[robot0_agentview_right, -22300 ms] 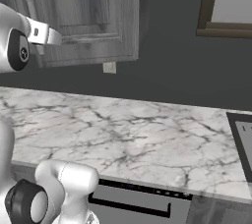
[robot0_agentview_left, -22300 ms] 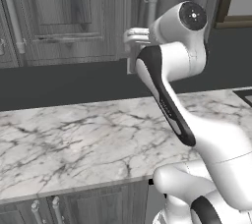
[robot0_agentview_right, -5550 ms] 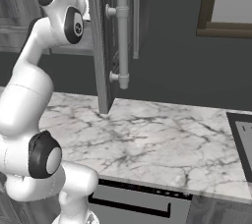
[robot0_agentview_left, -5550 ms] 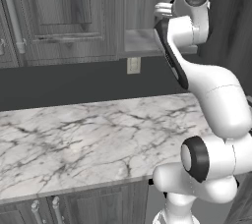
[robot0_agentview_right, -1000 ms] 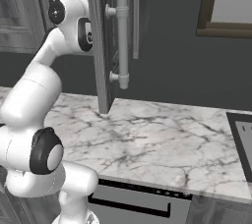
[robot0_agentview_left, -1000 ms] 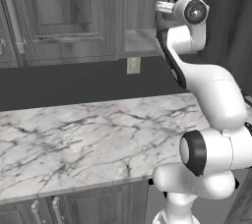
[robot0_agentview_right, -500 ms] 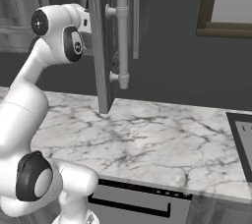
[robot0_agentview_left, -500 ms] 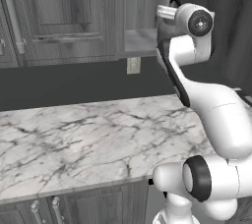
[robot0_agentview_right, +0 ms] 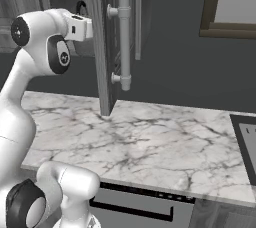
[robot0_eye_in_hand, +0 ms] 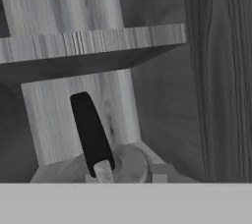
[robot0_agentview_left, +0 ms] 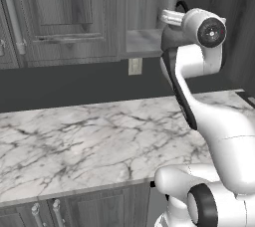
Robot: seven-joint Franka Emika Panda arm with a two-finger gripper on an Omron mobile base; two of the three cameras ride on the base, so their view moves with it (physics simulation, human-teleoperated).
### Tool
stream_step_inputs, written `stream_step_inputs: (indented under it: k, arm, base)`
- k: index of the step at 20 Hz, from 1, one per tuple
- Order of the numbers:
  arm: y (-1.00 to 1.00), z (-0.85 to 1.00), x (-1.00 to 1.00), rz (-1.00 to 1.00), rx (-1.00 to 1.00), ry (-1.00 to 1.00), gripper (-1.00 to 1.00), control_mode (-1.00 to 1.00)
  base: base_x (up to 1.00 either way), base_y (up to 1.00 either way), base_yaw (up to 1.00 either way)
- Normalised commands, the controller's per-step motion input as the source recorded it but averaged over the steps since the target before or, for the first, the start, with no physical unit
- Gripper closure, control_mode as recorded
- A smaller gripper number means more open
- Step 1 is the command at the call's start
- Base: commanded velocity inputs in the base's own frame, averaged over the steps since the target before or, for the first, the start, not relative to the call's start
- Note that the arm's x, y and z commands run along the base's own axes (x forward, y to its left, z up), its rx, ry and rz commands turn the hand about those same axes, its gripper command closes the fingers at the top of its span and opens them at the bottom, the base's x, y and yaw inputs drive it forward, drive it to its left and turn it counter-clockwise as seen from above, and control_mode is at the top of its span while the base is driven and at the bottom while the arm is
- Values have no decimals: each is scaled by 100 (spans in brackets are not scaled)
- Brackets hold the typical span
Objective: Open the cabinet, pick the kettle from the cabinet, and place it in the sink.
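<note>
The cabinet (robot0_agentview_right: 101,47) stands open, its door edge-on with the long silver handle (robot0_agentview_right: 124,42) facing me. On its pale shelf (robot0_agentview_left: 143,41) sits the grey kettle (robot0_eye_in_hand: 125,161), its dark arched handle (robot0_eye_in_hand: 91,132) rising just ahead of the hand. My gripper (robot0_eye_in_hand: 131,173) is low over the kettle's top, jaws narrow and closed around it. In the base views the white hand (robot0_agentview_left: 172,18) (robot0_agentview_right: 80,27) reaches into the cabinet, with the kettle's handle (robot0_agentview_right: 80,7) arching above it. A corner of the sink (robot0_agentview_right: 246,139) shows at the far right.
A white marble counter (robot0_agentview_left: 89,136) runs below the cabinet. A dark backsplash with a wall socket (robot0_agentview_left: 134,65) lies behind it. A closed wall cabinet (robot0_agentview_left: 60,17) is to the left, low cabinets (robot0_agentview_left: 45,213) are under the counter, and a framed window (robot0_agentview_right: 232,7) is at upper right.
The arm's upper joint has dipped slightly lower. The hand sits a little lower at the shelf. The door and counter have not moved.
</note>
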Motion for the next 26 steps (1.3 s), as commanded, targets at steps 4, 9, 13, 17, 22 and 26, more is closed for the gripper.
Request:
stream_step_inputs:
  k: [4,9,13,17,22,26]
  arm:
    - [5,-2,-56,-1,0,0,100,-100]
    - [4,-2,-53,-4,0,0,100,-100]
    - [1,0,-48,-5,0,0,100,-100]
    - [2,0,-49,-5,0,0,100,-100]
    - [4,0,-47,-7,0,0,100,-100]
    - [6,0,-44,-10,0,1,100,-100]
  base:
    - [0,0,0]
    - [0,0,0]
    - [0,0,0]
    - [0,0,0]
    - [0,0,0]
    - [0,0,0]
